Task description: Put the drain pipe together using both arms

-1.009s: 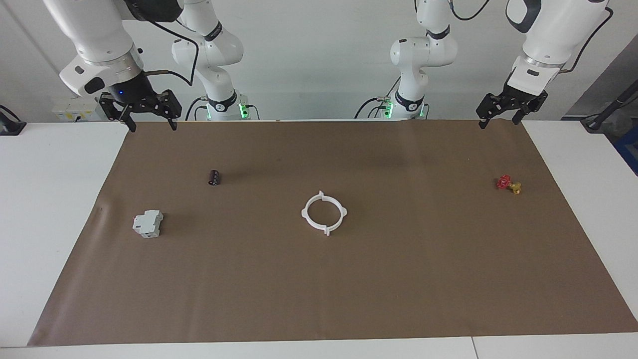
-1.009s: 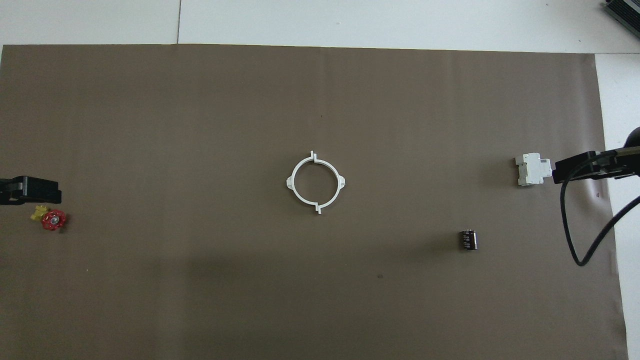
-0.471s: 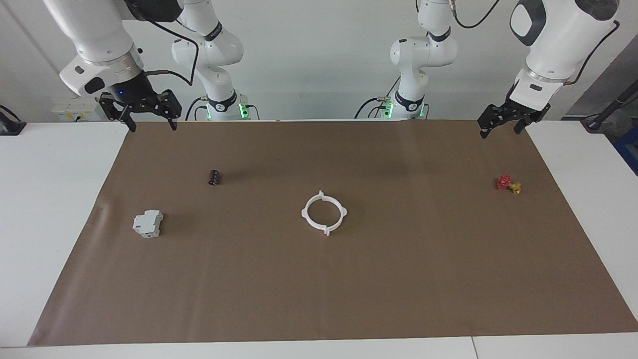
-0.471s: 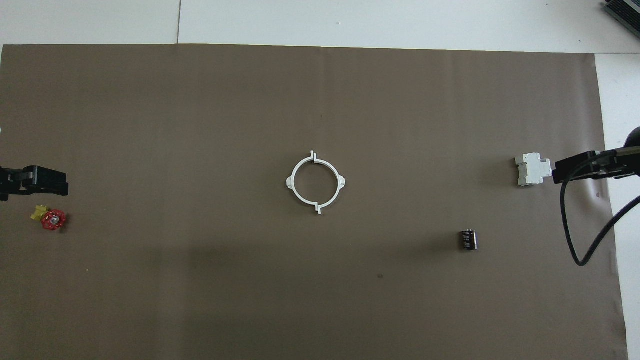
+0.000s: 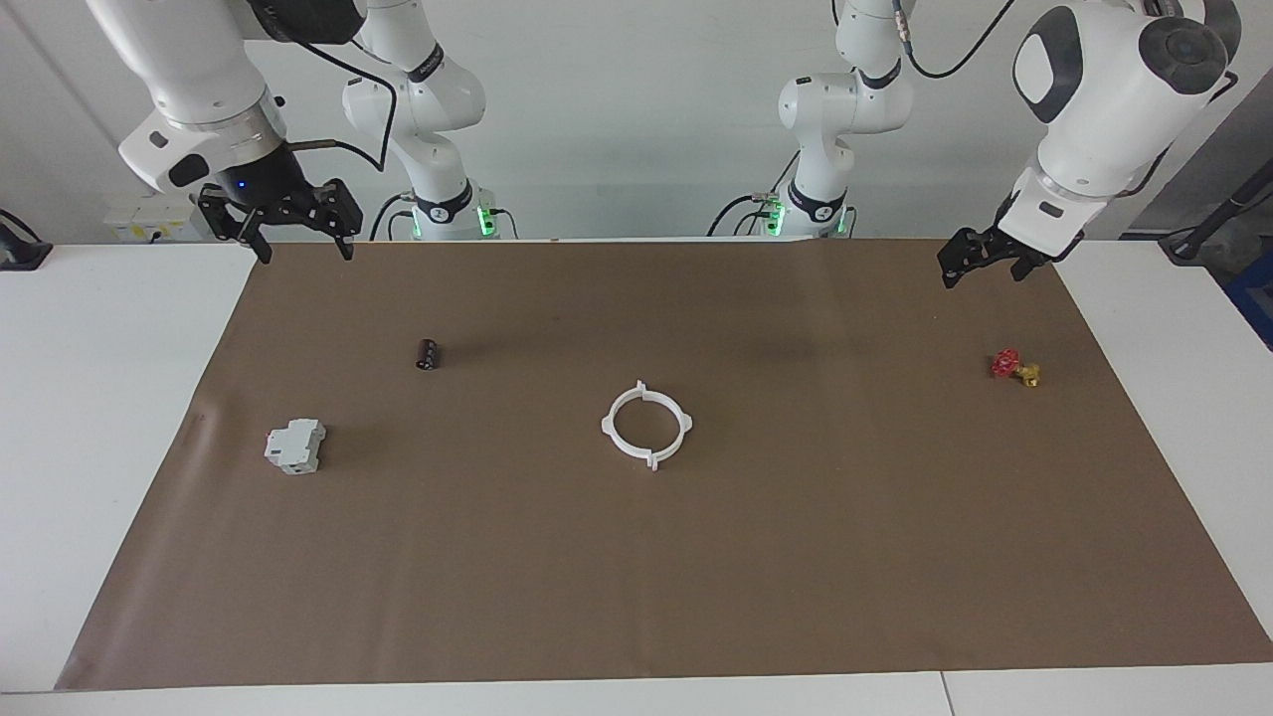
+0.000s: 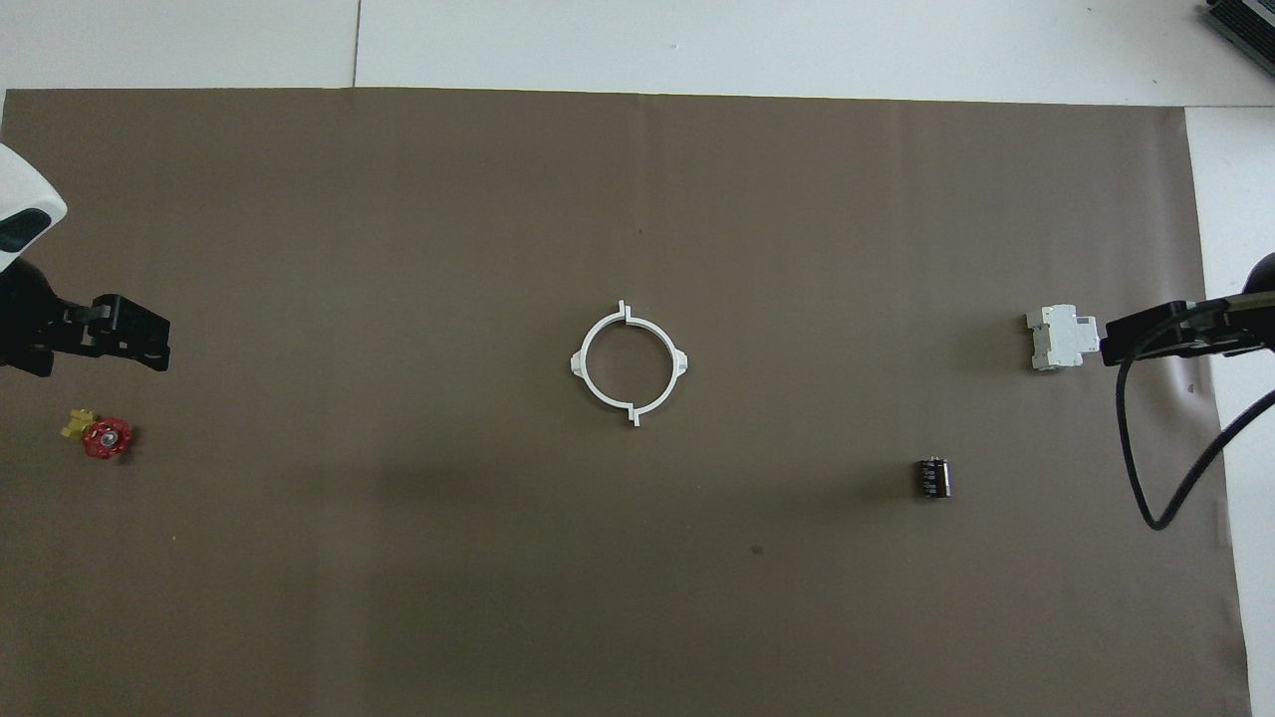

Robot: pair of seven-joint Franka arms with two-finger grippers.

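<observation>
- Mostly, the arms are running out of the frame: in the overhead view only the tip of the right gripper [image 6: 1146, 337] is showing at the picture's edge, with a black cable looping below it, and its fingers cannot be read there.
- From the facing view the right gripper [image 5: 293, 221] is hanging empty in the air over the brown mat's [image 5: 696, 557] corner at the right arm's end, its two black fingers standing clearly spread.
- The left gripper [image 5: 980, 259] is hanging over the mat's edge at the left arm's end, empty; it is turned partly away, but its fingers are parted.
- The drain pipe [image 5: 646, 425] is lying flat near the middle of the mat as one thin white plastic ring, its two half-circle arcs meeting at small tabs, well apart from both grippers.
- A boxy grey-white block [image 5: 295, 446] is sitting toward the right arm's end from the ring.
- A small dark cylinder [image 5: 428, 354] is lying nearer to the robots than the ring, also toward the right arm's end.
- A small red and yellow piece [image 5: 1015, 367], probably a valve handwheel, is resting toward the left arm's end from the ring.
</observation>
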